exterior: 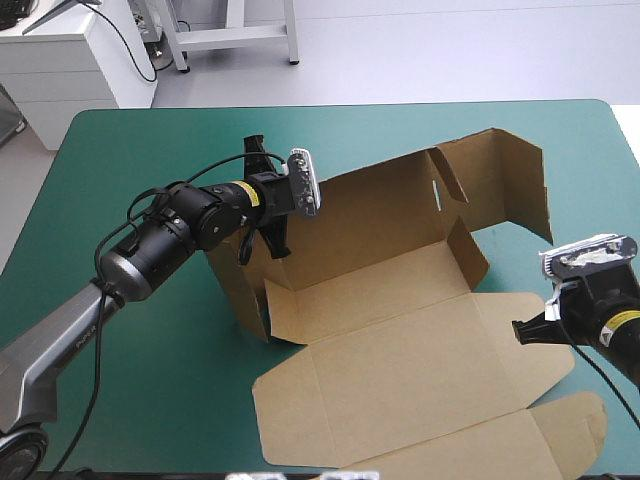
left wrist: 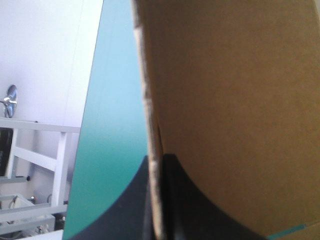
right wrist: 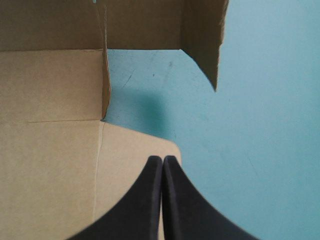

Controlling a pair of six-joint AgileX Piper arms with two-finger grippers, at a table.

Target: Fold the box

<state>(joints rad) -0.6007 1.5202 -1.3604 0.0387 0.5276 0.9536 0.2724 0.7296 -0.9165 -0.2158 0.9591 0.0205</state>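
The brown box point(exterior: 400, 350) lies half raised at the table's middle. Its back wall and left wall stand up, a tall side panel point(exterior: 510, 180) stands at the far right, and the lid lies flat toward the front. My left gripper point(exterior: 268, 225) is shut on the top edge of the back wall. In the left wrist view, the box's board edge point(left wrist: 150, 100) runs down between the black fingers point(left wrist: 180, 210). My right gripper point(exterior: 520, 330) is shut with nothing between its fingers. Its tip point(right wrist: 163, 162) hovers over the rounded right edge of the flat lid point(right wrist: 50, 160).
The teal-green cover point(exterior: 150, 330) stretches wide to the left of the box. More cover point(right wrist: 260, 125) shows ahead of and beside my right gripper, up to the standing side panel point(right wrist: 202, 40). The table's right edge is close behind the right arm.
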